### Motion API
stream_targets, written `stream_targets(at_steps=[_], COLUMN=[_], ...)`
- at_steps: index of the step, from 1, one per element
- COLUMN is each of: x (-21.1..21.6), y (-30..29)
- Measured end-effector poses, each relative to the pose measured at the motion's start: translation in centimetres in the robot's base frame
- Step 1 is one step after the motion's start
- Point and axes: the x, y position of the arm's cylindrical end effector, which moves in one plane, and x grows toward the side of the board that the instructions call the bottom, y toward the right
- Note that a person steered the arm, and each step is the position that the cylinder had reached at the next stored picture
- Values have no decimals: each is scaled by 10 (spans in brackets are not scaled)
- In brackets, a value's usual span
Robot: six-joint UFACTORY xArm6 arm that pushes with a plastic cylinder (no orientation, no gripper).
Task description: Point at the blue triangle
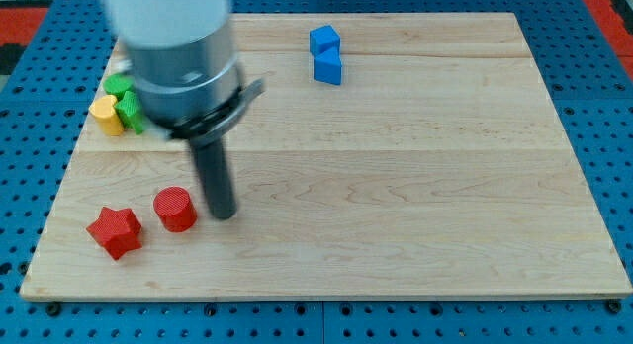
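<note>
My tip has nothing to open or close, being only the blunt end of a dark rod, and it holds nothing; it rests on the board toward the bottom-left corner, just beside the red cylinder on that block's right. The two do not actually touch. Further left, close to the corner, lies the red star. Up by the left edge a yellow block and some green blocks huddle together, partly hidden behind the arm's grey body, so their shapes are hard to make out. The blue triangle sits near the top edge, about midway along it, pressed against a blue cube behind it. So the pointing looks not yet done: the tip is well apart from its target and would need to cross the board. The blocks look like matte ridged plastic, the wooden board pale and smooth.
</note>
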Motion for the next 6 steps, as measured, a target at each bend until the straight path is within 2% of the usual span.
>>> stream_targets(at_steps=[1, 2, 3, 4, 5, 6], x=[-22, -54, -111, -197, -257, -251], y=[1, 40, 147, 233, 227, 130])
